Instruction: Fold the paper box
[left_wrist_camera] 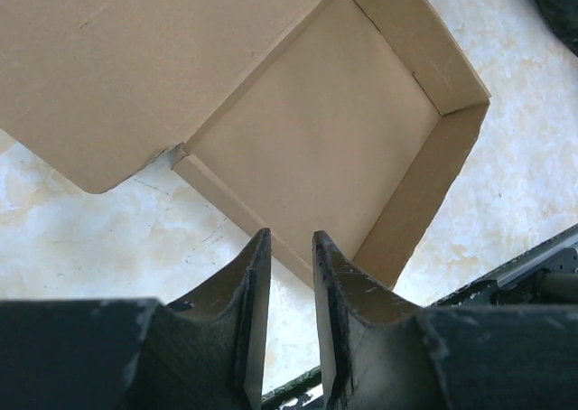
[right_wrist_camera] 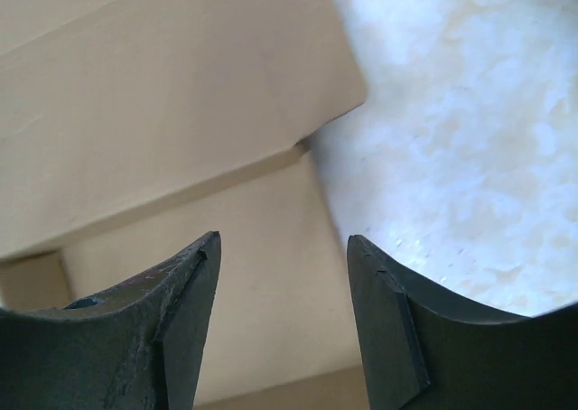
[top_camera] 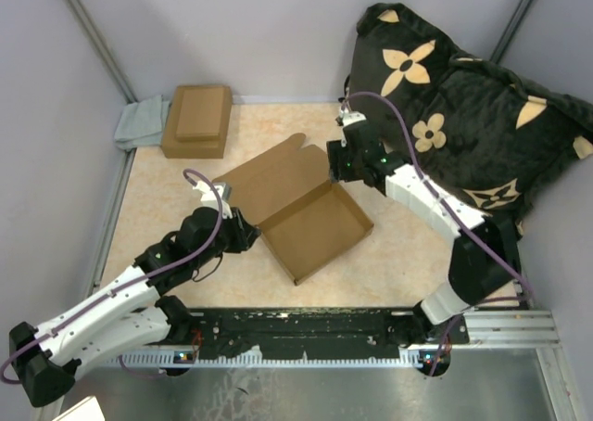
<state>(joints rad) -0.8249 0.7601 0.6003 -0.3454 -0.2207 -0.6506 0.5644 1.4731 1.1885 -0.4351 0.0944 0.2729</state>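
The paper box (top_camera: 315, 228) lies mid-table as a shallow brown cardboard tray with its walls up. Its lid flap (top_camera: 269, 172) lies open and flat toward the far left. My left gripper (top_camera: 248, 232) is just off the tray's left near wall. In the left wrist view its jaws (left_wrist_camera: 291, 235) are a narrow gap apart and empty, pointing at the tray (left_wrist_camera: 316, 130). My right gripper (top_camera: 335, 167) hovers at the tray's far corner. In the right wrist view it (right_wrist_camera: 282, 237) is open and empty above the cardboard (right_wrist_camera: 163, 94).
A smaller stacked pair of brown boxes (top_camera: 196, 120) sits at the far left beside a grey cloth (top_camera: 139, 122). A black flower-patterned cushion (top_camera: 463, 115) fills the far right. A metal rail (top_camera: 306, 333) runs along the near edge.
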